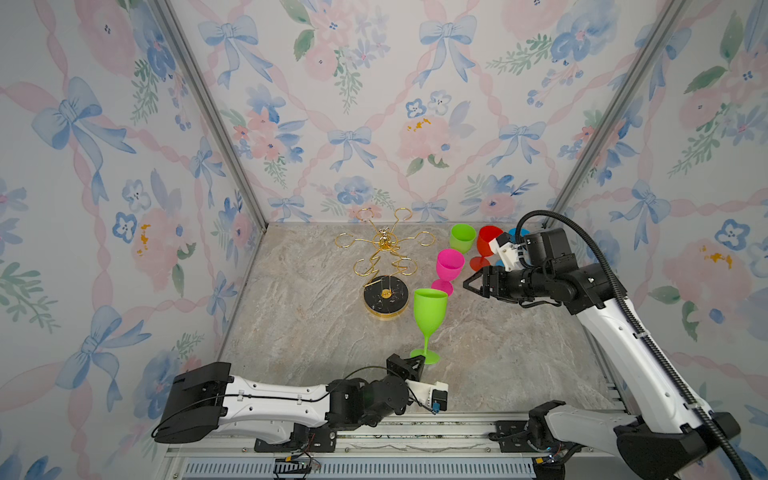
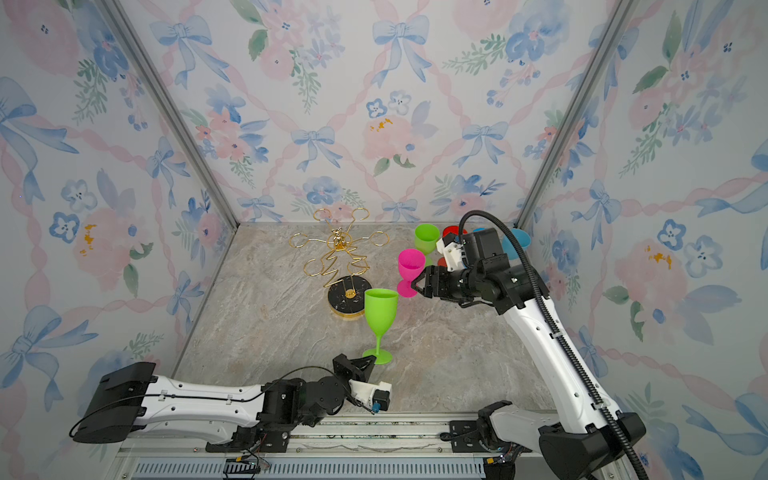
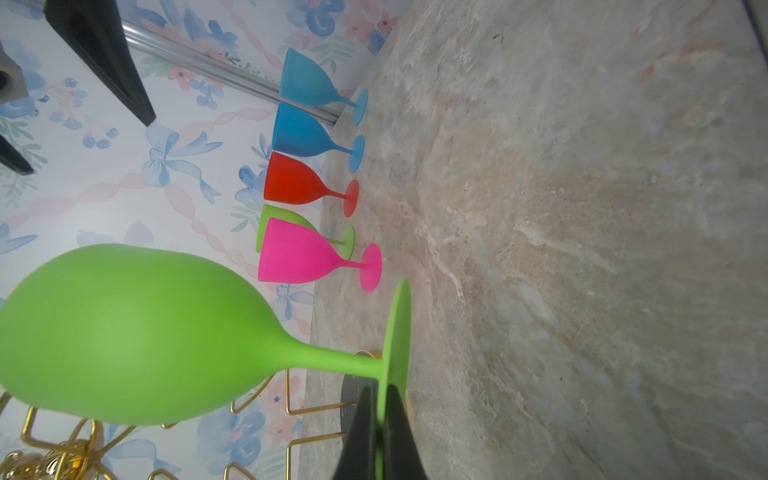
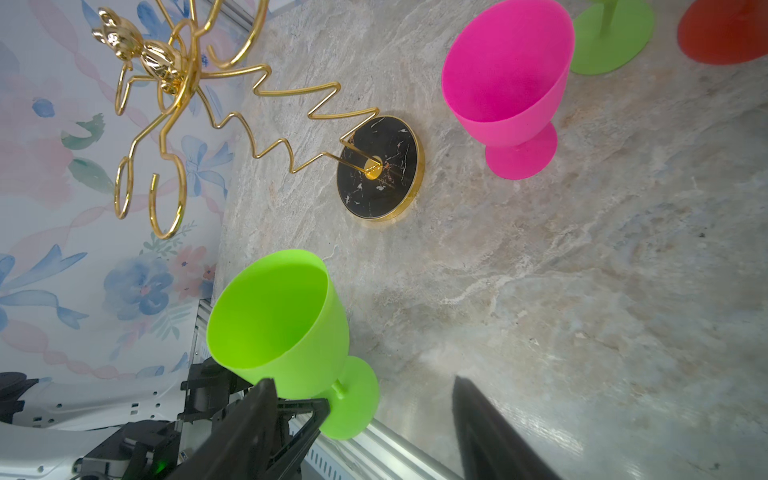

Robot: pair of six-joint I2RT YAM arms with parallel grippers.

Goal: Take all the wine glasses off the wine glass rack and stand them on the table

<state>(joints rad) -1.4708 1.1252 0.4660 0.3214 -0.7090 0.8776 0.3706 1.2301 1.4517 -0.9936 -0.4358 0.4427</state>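
Pinching the foot rim of the green wine glass (image 1: 430,311) with my left gripper (image 3: 380,399), jaws clamped on that thin disc edge only; risk: the bowl is tall and top-heavy over such a small bite, so it could swing in the pinch or slip out and topple, onto the wine glass rack (image 1: 385,300) base just beyond or into the pink glass (image 1: 449,266); glass stands upright above my left jaws, clear of the rack, every ring empty; cannot tell if the foot touches the table (image 1: 498,353); my right gripper (image 1: 466,285) has jaws wide, holding nothing, close beside the pink glass, with the green bowl between it and my left jaws; a careless close there could knock either glass
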